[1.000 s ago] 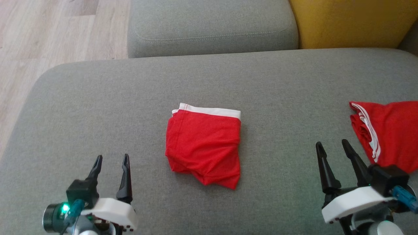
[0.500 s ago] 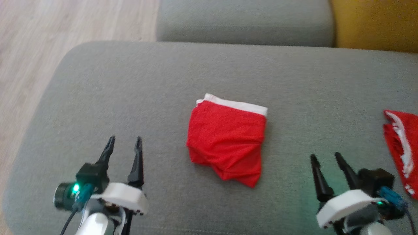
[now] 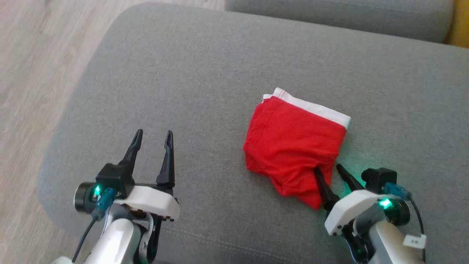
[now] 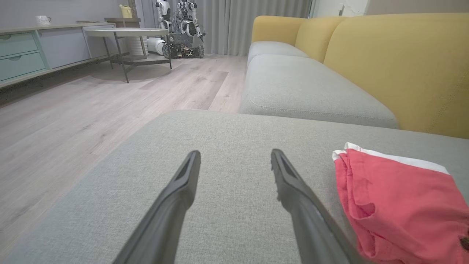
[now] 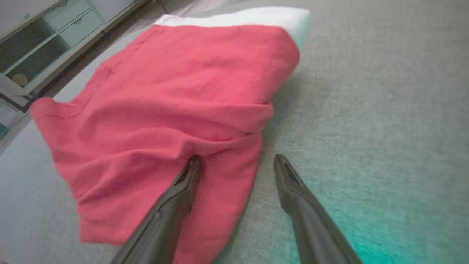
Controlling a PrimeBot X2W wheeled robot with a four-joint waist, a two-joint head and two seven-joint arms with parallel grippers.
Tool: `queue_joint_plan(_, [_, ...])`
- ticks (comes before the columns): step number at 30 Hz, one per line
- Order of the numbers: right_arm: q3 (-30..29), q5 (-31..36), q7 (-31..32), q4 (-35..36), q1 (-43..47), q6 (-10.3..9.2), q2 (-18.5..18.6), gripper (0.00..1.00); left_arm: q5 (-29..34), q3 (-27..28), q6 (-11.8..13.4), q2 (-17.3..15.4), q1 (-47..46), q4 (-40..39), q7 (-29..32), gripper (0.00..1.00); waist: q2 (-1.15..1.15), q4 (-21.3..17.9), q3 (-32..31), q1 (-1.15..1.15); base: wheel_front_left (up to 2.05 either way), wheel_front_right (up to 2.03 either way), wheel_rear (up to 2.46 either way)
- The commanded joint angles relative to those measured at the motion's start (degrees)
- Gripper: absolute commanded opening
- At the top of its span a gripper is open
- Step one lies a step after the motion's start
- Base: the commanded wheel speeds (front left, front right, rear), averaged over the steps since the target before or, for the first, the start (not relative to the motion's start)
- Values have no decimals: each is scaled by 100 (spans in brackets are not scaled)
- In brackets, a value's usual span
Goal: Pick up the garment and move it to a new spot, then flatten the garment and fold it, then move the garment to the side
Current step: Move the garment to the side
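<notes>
Though the whole head view has swung since a second ago, the garment (image 3: 293,146) itself looks unmoved. It lies folded on the cushion (image 3: 205,73) in the same outline, its white waistband (image 3: 311,108) at 1 o'clock and its loose hems at 6 o'clock. The shift across the picture is the camera's doing.

What has really changed is the right gripper (image 3: 327,168). A second ago it hung well apart from the cloth, off at 4 o'clock; now it has come in to the garment's 5 o'clock corner. Its jaws are spread and straddle the edge. In the right wrist view one jaw lies over the red cloth (image 5: 176,95) and the other over bare cushion just beside it. Nothing is pinched yet, and I cannot tell whether the tips touch the fabric.

The left gripper (image 3: 154,132) hovers at the garment's 8 o'clock, well apart from it, jaws spread and holding nothing. The left wrist view shows the garment (image 4: 395,205) off at 3 o'clock of that gripper (image 4: 235,154). Beyond the cushion's rounded end, at 9 o'clock, is the floor (image 3: 29,73).

Judging by the neat fold, flattening and folding are done. The approach reads as the start of the last step: closing on that corner to carry the garment aside. A grip on one corner only could let the layers fall open.
</notes>
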State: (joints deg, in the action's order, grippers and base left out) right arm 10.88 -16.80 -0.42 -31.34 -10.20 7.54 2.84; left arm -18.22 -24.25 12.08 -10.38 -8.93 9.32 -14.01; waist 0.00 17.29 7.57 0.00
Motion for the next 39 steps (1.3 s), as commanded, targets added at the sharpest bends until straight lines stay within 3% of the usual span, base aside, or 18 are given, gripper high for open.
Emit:
queue_joint_plan(1, [181, -99, -98, -35, -322, -5, 18, 100, 63, 190, -11, -36, -316, -137, -73, 100, 0, 98, 106, 0, 0, 0, 0])
queue_joint_plan(5, [336, -230, -34, -593, -602, -5, 12, 100, 87, 231, -11, -8, -343, -74, -87, 100, 0, 96, 158, 0, 0, 0, 0])
queue_joint_plan(6, [392, -276, 0, -696, -651, -5, 10, 68, 91, 248, -7, -4, -344, -67, -89, 100, 0, 78, 167, 0, 0, 0, 0])
queue_joint_plan(7, [441, -315, 3, -770, -698, -5, 10, 30, 96, 265, -5, -1, -343, -58, -91, 100, 0, 56, 171, 0, 0, 0, 0])
queue_joint_plan(8, [476, -345, -20, -823, -738, -5, 9, 0, 102, 278, -6, 2, -338, -49, -93, 100, 0, 30, 166, 0, 0, 0, 0])
queue_joint_plan(18, [790, -394, -57, -860, -848, -5, 11, 0, 191, 373, -60, 18, -311, -100, -97, 100, 0, -496, 132, 0, 0, 0, 0])
queue_joint_plan(26, [1272, -153, 138, -472, -963, -5, 292, 0, 267, 448, -90, 19, -330, -229, -98, 100, 0, -1249, 249, 0, 0, 0, 0])
queue_joint_plan(31, [1672, -148, 359, -48, -1081, -5, 763, 0, 322, 469, -114, 13, -408, -309, -98, 100, 0, -1806, 425, 0, 0, 0, 0])
queue_joint_plan(39, [2363, -269, 642, 690, -1621, -5, 1886, 0, 414, 462, -157, -30, -645, -391, -98, 100, 0, -2574, 848, 0, 0, 0, 0])
